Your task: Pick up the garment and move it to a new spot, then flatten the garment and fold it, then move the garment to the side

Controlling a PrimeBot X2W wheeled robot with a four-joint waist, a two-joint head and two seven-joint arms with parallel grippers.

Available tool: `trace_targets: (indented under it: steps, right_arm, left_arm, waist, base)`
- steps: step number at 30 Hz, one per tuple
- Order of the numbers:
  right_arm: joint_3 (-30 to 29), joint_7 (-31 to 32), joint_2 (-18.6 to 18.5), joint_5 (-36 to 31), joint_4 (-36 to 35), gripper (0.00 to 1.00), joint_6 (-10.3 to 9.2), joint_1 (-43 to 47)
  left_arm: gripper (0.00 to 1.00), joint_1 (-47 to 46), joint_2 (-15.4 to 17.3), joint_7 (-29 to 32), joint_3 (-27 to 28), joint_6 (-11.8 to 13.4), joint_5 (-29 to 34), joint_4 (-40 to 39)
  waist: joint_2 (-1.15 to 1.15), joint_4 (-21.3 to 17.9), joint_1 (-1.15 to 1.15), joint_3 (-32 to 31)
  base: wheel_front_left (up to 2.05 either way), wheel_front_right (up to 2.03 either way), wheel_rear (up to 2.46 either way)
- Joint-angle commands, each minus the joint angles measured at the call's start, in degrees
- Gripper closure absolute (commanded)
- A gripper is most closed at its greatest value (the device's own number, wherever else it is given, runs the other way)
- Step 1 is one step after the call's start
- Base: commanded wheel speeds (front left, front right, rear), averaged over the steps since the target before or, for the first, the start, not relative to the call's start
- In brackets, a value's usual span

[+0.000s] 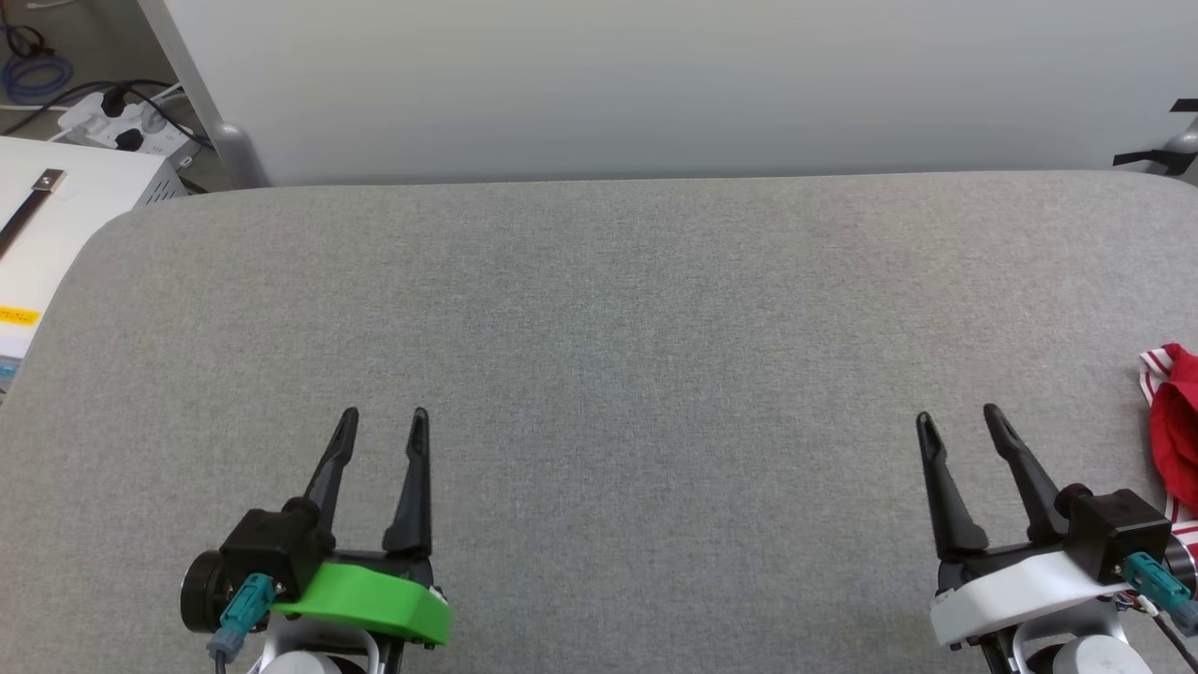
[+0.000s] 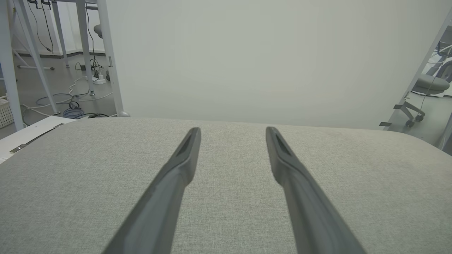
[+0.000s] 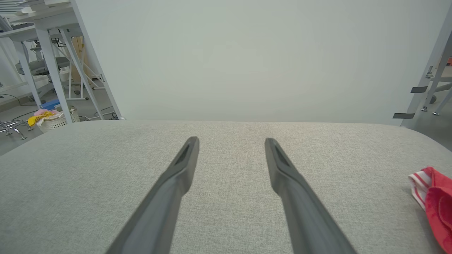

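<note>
- A wide grey fabric-covered worktop (image 1: 599, 309) with rounded corners fills most of the head view, and a plain white panel (image 1: 655, 84) stands upright along its far edge.
- The left claw (image 1: 384, 414), on a bright green mount, sits at the lower left. Its two long dark fingers are spread wide and point away from the robot, with bare grey fabric between them and nothing held.
- The right claw (image 1: 958, 415), on a white mount, sits at the lower right. Its fingers are also spread wide, and it holds nothing.
- The garment (image 1: 1177, 421) lies crumpled at the right edge of the worktop, to the right of the right claw and apart from it. It is red cloth with red-and-white striped trim and is partly cut off by the edge of the view.
- In the right wrist view, the garment (image 3: 436, 197) lies at the lower right, well clear of both fingers.
- Beyond the worktop's far left corner, a white power strip (image 1: 122, 126) with dark cables lies on the floor.
- In the right wrist view, a pale basket (image 3: 56, 120) of yellow and pink cloth stands on the floor at the left.
</note>
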Motion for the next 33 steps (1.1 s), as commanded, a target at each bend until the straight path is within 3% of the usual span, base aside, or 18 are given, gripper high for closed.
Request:
trace_targets:
  steps: [1,33]
  right_arm:
    - [0.0,0.1,0.0,0.0,0.0,1.00,0.00,0.0]
    - [-1.1,3.9,1.1,-3.2,-1.0,1.00,-0.01,0.0]
  left_arm:
    - [1.00,0.0,0.0,0.1,0.0,0.0,0.0,0.0]
    - [1.00,0.0,-0.1,3.9,0.6,1.8,2.8,-0.9]
  waist:
    - [0.00,0.0,0.00,0.0]
    - [0.00,0.1,0.00,-0.8]
  base:
    - [0.00,0.00,0.00]
    - [0.00,0.00,0.00]
